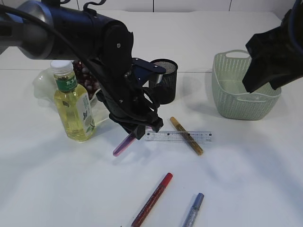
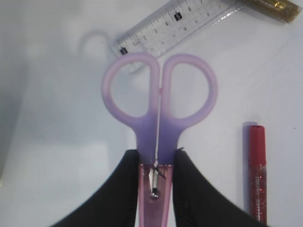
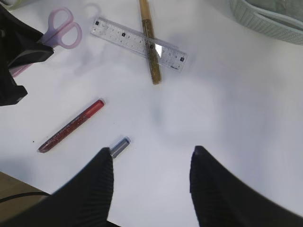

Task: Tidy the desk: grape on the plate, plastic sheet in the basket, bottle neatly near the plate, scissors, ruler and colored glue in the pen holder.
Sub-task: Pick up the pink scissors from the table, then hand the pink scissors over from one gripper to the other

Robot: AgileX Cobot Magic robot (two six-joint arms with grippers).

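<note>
The left gripper (image 2: 156, 170) pinches the purple scissors (image 2: 158, 109) just left of the ruler (image 1: 179, 136), while the right gripper (image 3: 151, 172) hangs partly open near the basket (image 1: 244, 87).

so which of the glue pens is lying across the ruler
The gold glue pen: it crosses the clear ruler diagonally. The red one and the blue one lie apart on bare table, nearer the camera.

Lilac scissors (image 2: 158, 118), clear ruler (image 1: 179, 136) (black marks), glittery red glue (image 1: 152, 199), pale-green basket (image 1: 244, 101)
</note>
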